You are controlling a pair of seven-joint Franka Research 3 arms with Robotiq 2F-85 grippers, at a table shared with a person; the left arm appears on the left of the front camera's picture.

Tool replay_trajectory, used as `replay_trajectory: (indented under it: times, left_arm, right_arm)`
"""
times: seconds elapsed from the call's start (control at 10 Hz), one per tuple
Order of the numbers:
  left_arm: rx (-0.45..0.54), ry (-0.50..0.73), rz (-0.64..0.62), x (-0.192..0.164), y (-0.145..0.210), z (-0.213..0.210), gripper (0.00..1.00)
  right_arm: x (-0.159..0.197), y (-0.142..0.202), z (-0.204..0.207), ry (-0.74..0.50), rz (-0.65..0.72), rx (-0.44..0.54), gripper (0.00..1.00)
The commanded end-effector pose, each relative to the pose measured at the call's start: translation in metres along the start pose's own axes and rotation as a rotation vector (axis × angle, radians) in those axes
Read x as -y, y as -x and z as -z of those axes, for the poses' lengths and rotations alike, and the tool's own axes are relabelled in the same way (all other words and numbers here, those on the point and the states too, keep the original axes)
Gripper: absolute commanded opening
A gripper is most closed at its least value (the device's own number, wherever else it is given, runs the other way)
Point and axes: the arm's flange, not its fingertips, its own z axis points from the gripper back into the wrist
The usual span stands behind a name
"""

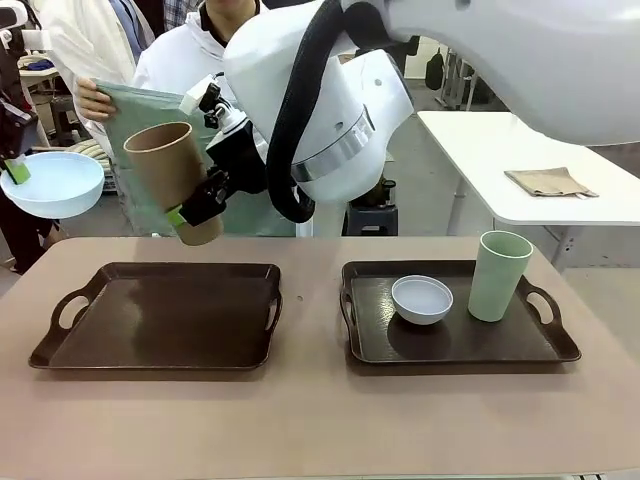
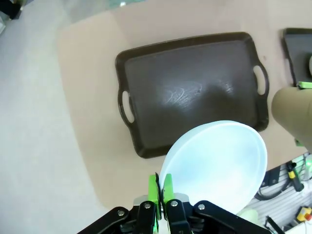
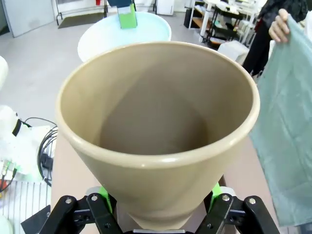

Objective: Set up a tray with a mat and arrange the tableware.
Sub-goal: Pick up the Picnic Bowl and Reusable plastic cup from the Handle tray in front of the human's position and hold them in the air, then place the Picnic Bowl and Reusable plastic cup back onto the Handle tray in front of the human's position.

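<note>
At the far left of the table, the left end effector (image 2: 160,187) has its green pads pressed together on the rim of the small, shallow light blue bowl (image 1: 55,185), which hangs in the air beyond the table's left edge. Nearer the middle, the right end effector (image 3: 158,195) is spread wide around the base of the tall, handleless brown tumbler (image 1: 172,165), gripping it tilted in the air at the far side of the left tray. That dark brown plastic tray with cut-out handles (image 1: 165,315) lies bare on the tan table (image 1: 320,430), with neither mat nor dishes in it. Behind the tumbler, at the far side, a person's hand (image 1: 92,100) holds up a pale green cloth mat (image 1: 130,115), hanging clear of the table. The matching dark brown tray on the right (image 1: 450,340) carries the small pale grey-white bowl (image 1: 421,298) and, just right of it, the tall pale green tumbler (image 1: 497,275), upright and apart from the bowl. By my reading the job is in its early part: the mat has yet to go into a tray, and the two lifted pieces have yet to be set down on it; whether the pieces on the right tray are to move as well I cannot tell. No brand, label or writing can be read on any of these things.
</note>
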Motion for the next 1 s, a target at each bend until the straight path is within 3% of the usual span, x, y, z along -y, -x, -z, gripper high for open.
replay_trajectory:
  times: [0.0, 0.9]
  left_arm:
    - [0.025, -0.001, 0.009, 0.0049, -0.0018, 0.0022, 0.0]
    - [0.025, -0.001, 0.009, 0.0049, -0.0018, 0.0022, 0.0]
  right_arm:
    - [0.0015, 0.0024, 0.0044, 0.003, -0.006, 0.005, 0.03]
    - [0.0015, 0.0024, 0.0044, 0.003, -0.006, 0.005, 0.03]
